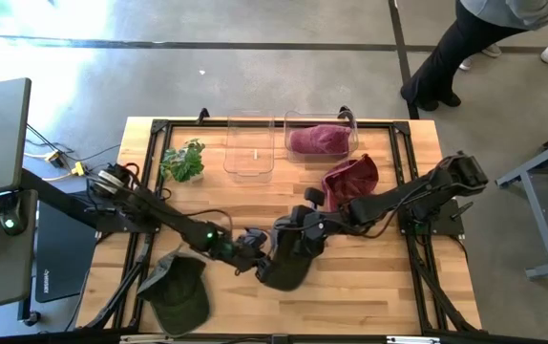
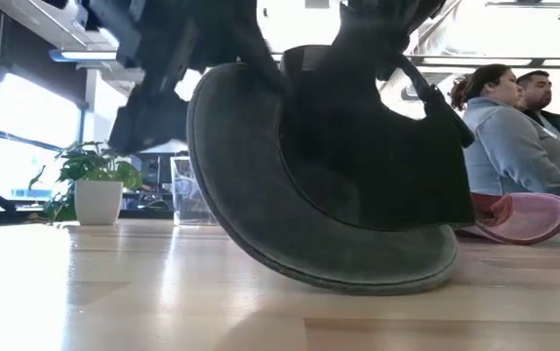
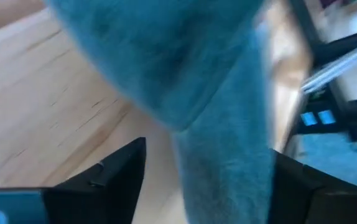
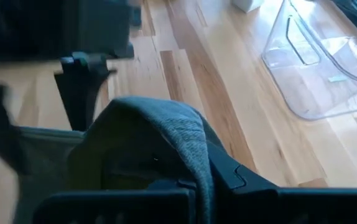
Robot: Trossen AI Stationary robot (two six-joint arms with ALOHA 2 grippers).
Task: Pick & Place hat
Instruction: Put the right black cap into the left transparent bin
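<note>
Both arms meet at the middle of the table [image 1: 369, 287], each working the same dark hat [image 1: 288, 260]. The low view shows that hat tipped up with its curved brim edge just clear of the wood and the crown raised, which suggests it is being lifted or turned rather than lying at rest. The left end effector [image 1: 247, 250] reaches in from the left, and its wrist view shows a fold of the fabric running between its two fingers [image 3: 113, 180]; they are still closing on it, though the cloth hides the contact. The right end effector [image 1: 305, 227] comes from the right and sits at the crown, and in its wrist view the material bunches over its fingers, so it appears clamped on the hat. Two holds would keep soft cloth from sagging. Behind them stand two clear bins: the empty bin [image 1: 248, 145] and a bin [image 1: 324, 134] already holding a maroon hat [image 1: 319, 139]. Another maroon hat [image 1: 350, 180] and a green cap [image 1: 179, 287] lie loose, apparently still to be sorted.
</note>
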